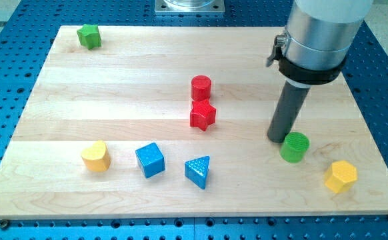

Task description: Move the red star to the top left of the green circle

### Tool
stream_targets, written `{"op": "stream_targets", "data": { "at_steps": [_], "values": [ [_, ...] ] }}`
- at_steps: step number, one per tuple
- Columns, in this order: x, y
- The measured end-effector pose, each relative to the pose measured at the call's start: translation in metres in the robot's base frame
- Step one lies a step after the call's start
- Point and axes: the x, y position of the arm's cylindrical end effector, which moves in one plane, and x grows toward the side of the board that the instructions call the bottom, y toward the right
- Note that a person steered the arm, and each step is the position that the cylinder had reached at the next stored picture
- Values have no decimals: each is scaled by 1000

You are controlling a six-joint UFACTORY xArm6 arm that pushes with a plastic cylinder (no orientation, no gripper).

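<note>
You had bright, even light over the wooden board (114,87), seemingly from above, for shadows were short and soft. The rod threw a faint shadow leftward at my tip (278,139), and the red star (203,115) darkened the wood just beneath it. A pale sheen lay across the upper right of the frame. Focus was sharp throughout, without blur or obvious edge distortion.

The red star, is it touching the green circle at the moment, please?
No, the red star lies well apart from the green circle, toward the view's left.
</note>
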Motion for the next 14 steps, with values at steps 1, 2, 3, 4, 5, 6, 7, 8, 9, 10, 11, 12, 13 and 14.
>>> {"op": "stream_targets", "data": {
  "at_steps": [1,2,3,4,5,6,7,8,9,10,11,12,13,14],
  "values": [
    [-10,-46],
    [-8,-102],
    [-9,-146],
    [-10,-169],
    [-7,-173],
    [3,-181],
    [-3,-197],
    [-24,-164],
    [-44,-158],
    [-62,-155],
    [-59,-117],
    [-64,-114],
    [-74,-126],
    [-70,-108]
  ]
}}
